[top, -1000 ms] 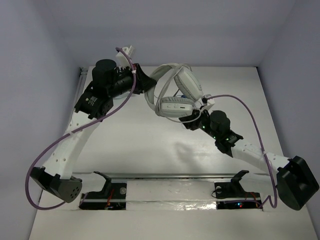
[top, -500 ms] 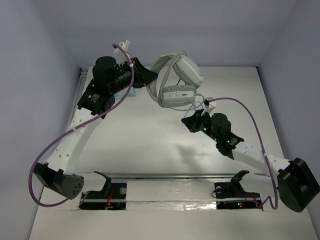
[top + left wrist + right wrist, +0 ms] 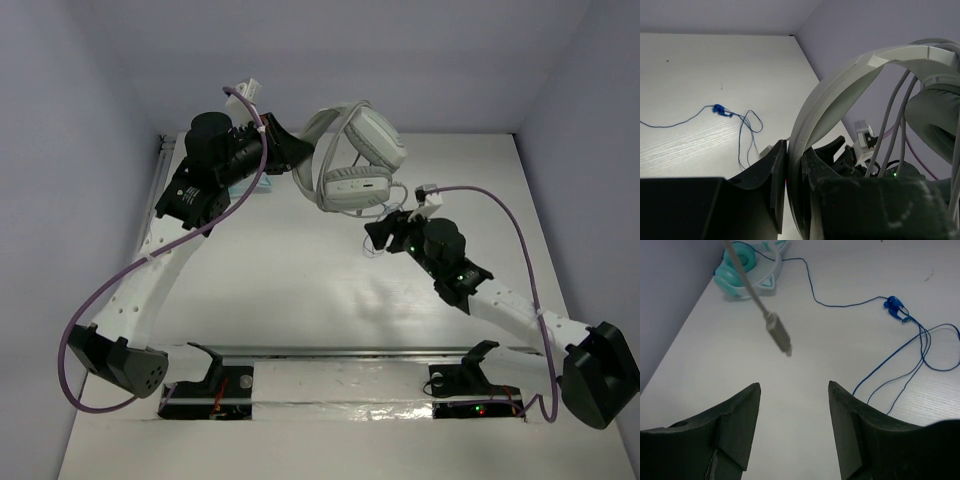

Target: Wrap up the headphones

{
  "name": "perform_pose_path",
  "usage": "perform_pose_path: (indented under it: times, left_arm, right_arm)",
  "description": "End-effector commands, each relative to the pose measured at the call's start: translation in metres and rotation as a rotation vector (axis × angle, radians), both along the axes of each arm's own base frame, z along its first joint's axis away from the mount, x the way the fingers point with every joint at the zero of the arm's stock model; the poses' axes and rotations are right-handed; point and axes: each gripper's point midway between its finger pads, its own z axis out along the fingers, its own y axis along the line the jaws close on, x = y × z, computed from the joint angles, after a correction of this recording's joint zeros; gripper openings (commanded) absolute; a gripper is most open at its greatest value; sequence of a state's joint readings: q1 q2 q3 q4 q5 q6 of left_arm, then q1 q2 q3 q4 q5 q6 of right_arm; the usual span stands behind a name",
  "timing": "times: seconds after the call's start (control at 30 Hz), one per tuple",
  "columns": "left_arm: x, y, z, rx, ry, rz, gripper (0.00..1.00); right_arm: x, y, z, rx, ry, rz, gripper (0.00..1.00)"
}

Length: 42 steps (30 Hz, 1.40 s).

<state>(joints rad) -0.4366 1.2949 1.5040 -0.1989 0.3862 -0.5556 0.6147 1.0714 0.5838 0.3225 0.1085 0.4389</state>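
The white headphones hang in the air at the back of the table. My left gripper is shut on their headband, which sits clamped between the jaws. Grey cable strands run across the headband beside a padded earcup. My right gripper is open and empty, just below and in front of the headphones, not touching them. In the right wrist view the loose cable end with its plug dangles ahead of the open gripper.
Small teal headphones lie at the back left by the wall. Their thin blue cable trails in loops over the white table, and it also shows in the left wrist view.
The left gripper still holds the headphones in much the same place. The right gripper, which was at the lower earcup, is still close by and has opened wider.
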Motion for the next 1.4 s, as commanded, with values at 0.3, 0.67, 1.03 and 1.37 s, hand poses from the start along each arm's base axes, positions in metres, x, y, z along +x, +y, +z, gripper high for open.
perform_pose_path:
  times: [0.3,0.67,1.03,1.37]
  left_arm:
    - [-0.02,0.003,0.032,-0.065,-0.09,-0.041,0.0]
    - [-0.029,0.005,0.041,-0.072,-0.107,-0.054,0.0]
    - [-0.031,0.004,0.047,-0.08,-0.109,-0.064,0.0]
    - [0.003,0.011,0.048,-0.117,-0.116,0.073,0.0]
  right_arm:
    - [0.061,0.043,0.052,-0.009,-0.224,0.049,0.63]
    - [0.087,0.039,0.05,-0.069,-0.259,-0.036,0.46]
    - [0.086,0.041,0.036,-0.042,-0.239,-0.036,0.46]
    - [0.048,0.053,0.011,0.075,-0.107,0.1,0.13]
